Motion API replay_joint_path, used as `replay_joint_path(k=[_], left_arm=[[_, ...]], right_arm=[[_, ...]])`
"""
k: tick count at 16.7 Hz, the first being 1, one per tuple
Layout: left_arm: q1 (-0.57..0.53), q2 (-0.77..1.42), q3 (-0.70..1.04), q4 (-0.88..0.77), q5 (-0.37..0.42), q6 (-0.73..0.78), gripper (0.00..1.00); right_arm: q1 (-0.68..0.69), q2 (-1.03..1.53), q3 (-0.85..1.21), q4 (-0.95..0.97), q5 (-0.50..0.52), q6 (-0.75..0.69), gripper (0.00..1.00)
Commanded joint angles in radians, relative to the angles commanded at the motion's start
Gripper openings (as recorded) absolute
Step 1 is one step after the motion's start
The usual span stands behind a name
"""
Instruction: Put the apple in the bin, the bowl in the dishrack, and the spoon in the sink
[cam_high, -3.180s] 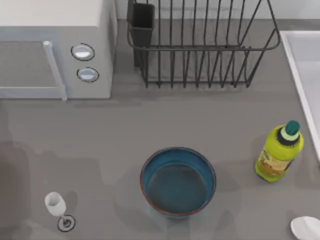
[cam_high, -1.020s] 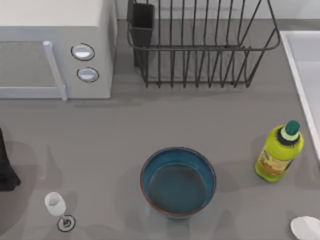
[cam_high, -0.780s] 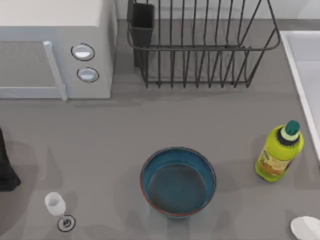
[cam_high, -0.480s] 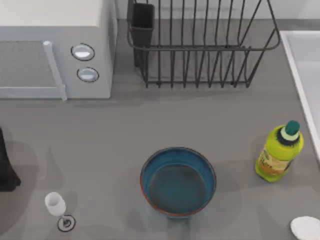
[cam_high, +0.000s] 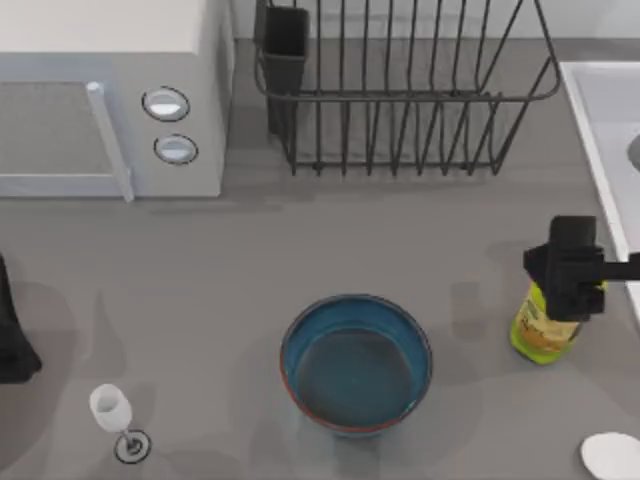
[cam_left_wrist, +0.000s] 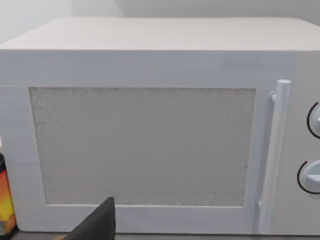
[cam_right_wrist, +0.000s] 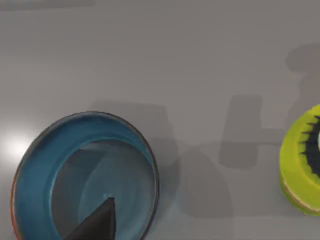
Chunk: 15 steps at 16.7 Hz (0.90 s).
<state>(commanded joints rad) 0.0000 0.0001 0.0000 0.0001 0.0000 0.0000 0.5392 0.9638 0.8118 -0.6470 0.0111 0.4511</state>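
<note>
step: bowl to dishrack (cam_high: 400, 90), judged | right hand (cam_high: 566, 268) above green bottle (cam_high: 540, 330), grip state cannot tell | bowl (cam_high: 356, 363) upright mid-tabletop, untouched | left hand (cam_high: 12, 330) parked at left edge | next: reach left to bowl rim

1. No word, brand, number or sign can be read anywhere in these views.
2. The yellow-green plastic bottle with the dark green cap (cam_high: 548, 325), standing on the grey surface (cam_high: 300, 250) near its right side, carries a label, but its print is only a blur of colour and cannot be made out.
3. The white box-shaped microwave (cam_left_wrist: 150, 125) shows two round knobs (cam_high: 166, 103) beside its door handle; no markings or figures can be read around them.
4. A dark container with an orange label (cam_left_wrist: 5, 200), just beside the microwave in the left wrist view, shows no legible lettering.
</note>
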Motion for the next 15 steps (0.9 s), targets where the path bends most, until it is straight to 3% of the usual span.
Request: replay_joint_path(k=[8, 15], left_arm=[[0.0, 0.0, 0.0, 0.0, 0.0, 0.0, 1.0], [0.0, 0.0, 0.0, 0.0, 0.0, 0.0, 1.0]], right_arm=[[0.166, 0.714, 0.584, -0.446, -0.006, 0.214, 1.0], [0.183, 0.912, 0.729, -0.589, -0.01, 0.257, 1.0]])
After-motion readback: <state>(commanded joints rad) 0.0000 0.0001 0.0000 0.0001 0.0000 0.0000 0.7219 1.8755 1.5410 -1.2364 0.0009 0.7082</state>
